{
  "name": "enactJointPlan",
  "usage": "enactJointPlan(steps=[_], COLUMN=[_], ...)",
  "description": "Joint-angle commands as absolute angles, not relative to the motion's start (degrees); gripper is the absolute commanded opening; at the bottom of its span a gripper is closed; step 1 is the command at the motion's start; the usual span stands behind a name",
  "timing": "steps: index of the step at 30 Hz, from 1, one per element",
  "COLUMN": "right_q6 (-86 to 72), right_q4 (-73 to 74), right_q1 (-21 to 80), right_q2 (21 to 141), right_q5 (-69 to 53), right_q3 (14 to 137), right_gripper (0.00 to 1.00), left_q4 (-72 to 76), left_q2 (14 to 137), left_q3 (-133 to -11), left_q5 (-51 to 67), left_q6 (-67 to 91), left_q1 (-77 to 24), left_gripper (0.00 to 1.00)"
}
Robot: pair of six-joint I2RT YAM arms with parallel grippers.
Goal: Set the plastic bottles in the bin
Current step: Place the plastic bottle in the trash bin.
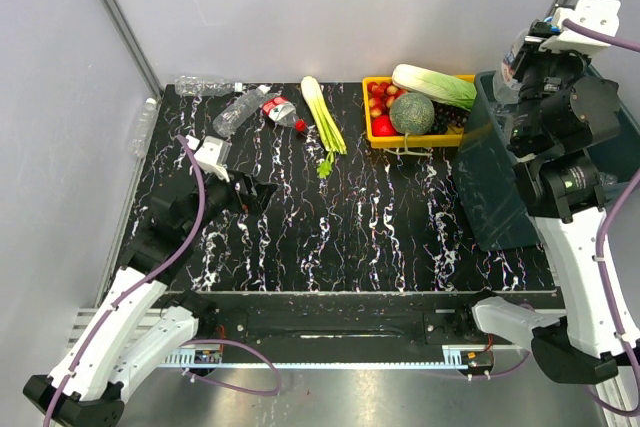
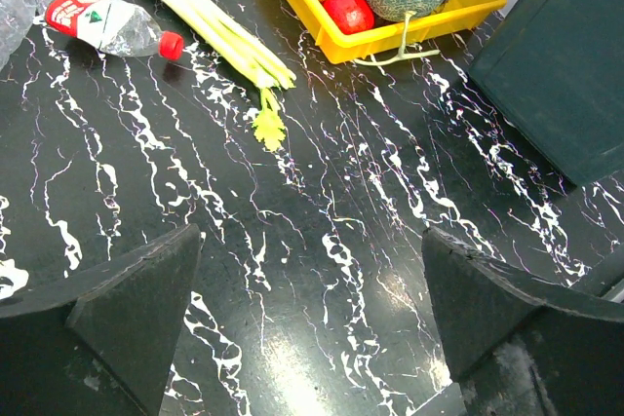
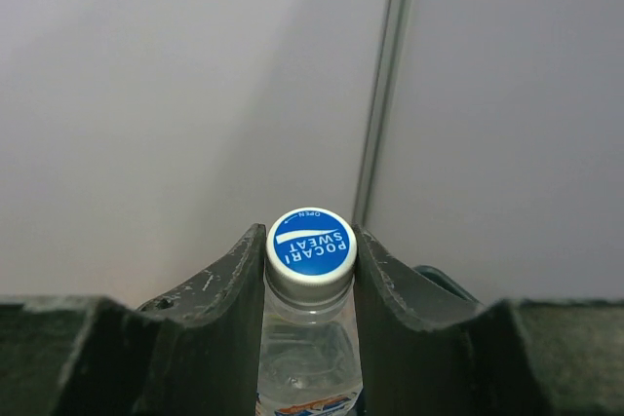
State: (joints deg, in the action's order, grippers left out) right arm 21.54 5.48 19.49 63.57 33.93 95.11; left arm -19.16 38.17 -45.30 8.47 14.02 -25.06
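My right gripper is shut on the neck of a clear plastic bottle with a blue-and-white cap. In the top view that gripper holds the bottle high above the far end of the dark teal bin. Three more bottles lie at the table's far left: one with a red label, a clear one and another clear one. My left gripper stands open over bare tabletop, well short of them.
A yellow tray with a melon, cabbage and small red fruit stands beside the bin. Celery stalks lie left of the tray. Another bottle lies by the left wall.
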Motion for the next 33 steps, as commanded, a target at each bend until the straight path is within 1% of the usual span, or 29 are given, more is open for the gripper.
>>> enactJointPlan(steps=[1,5,9,11,12,13,15,17,22,28,31,33], right_q6=[26.98,30.49,29.54,27.69,27.34,27.42,26.55,24.53,18.47,10.11,8.44,7.13], right_q4=[5.89,7.56,9.57,11.33,12.29,12.83,14.58,16.08,18.36,23.63,26.98,25.15], right_q1=[18.54,17.41,13.98,13.01,12.75,12.74,12.83,12.74,12.74,12.83,13.01,13.09], right_q2=[64.25,66.53,67.41,67.68,68.02,68.46,69.25,69.35,68.20,66.98,65.57,63.29], right_q5=[36.74,39.45,38.15,37.01,36.39,36.56,36.91,36.57,31.13,18.65,18.81,15.23], right_q3=[95.98,95.19,94.48,94.40,94.22,94.04,94.22,94.66,95.01,93.43,91.68,88.61], right_gripper=[0.40,0.43,0.50,0.58,0.66,0.71,0.78,0.80,0.79,0.81,0.83,0.83], left_q4=[-15.21,-15.03,-15.38,-15.47,-15.47,-15.47,-15.91,-16.26,-16.87,-22.04,-24.87,-25.14], left_q2=[37.53,37.35,37.18,36.91,36.83,36.74,36.74,36.65,38.14,43.50,47.45,50.61], left_q3=[-44.91,-44.65,-44.91,-44.83,-44.82,-44.82,-45.09,-45.00,-45.17,-48.42,-52.90,-55.27], left_q5=[7.56,8.35,8.44,7.91,7.56,7.21,7.03,6.51,1.95,-11.31,-18.79,-18.90], left_q6=[13.97,13.97,13.89,13.71,13.71,13.62,13.45,13.45,14.32,13.01,10.29,9.06], left_q1=[-25.05,-25.14,-25.14,-25.05,-25.05,-25.14,-25.14,-25.14,-25.14,-25.05,-24.18,-21.46], left_gripper=[0.99,0.99,0.99,0.99,0.98,0.99,0.99,0.98,0.98,0.95,0.95,0.95])
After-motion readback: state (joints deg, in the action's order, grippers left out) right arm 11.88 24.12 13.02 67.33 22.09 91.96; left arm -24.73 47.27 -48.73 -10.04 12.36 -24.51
